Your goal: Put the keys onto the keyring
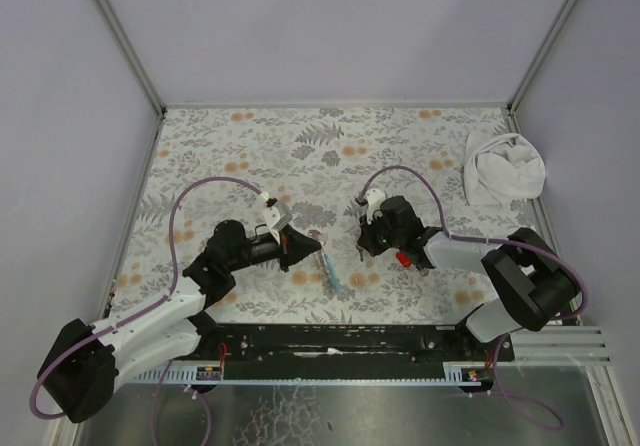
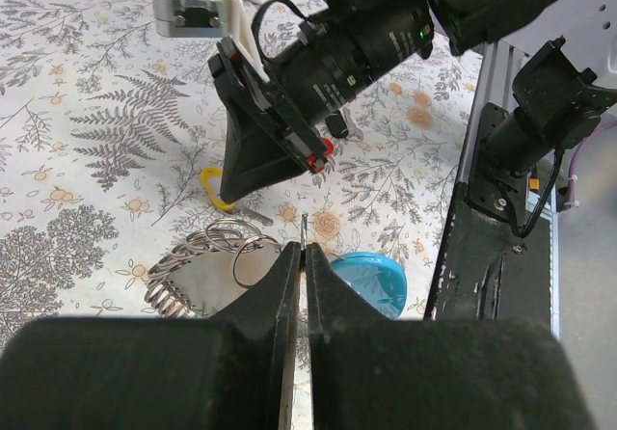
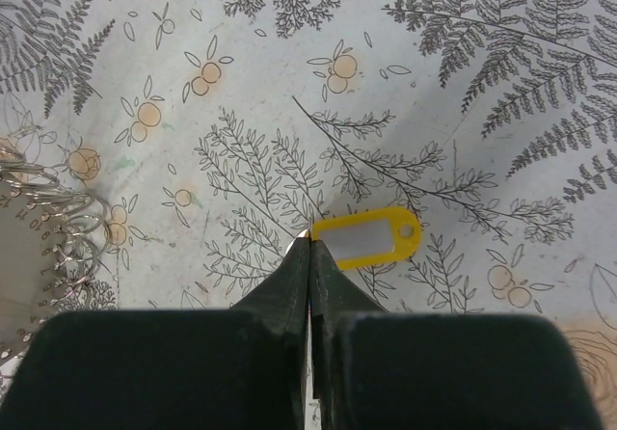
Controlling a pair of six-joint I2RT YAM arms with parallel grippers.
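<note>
My left gripper is shut on a thin metal wire of the keyring, which sticks up between its closed jaws. Metal loops and a light blue part lie just beyond its tips. The blue part also shows in the top view. My right gripper is shut, its tips on the near end of the tan-yellow key, which rests on the table. The same key shows in the left wrist view. A red key lies under the right arm. The green key is hidden.
A white cloth bundle lies at the back right corner. The patterned table cover is walled on three sides. A black rail runs along the near edge. The two grippers face each other a short gap apart.
</note>
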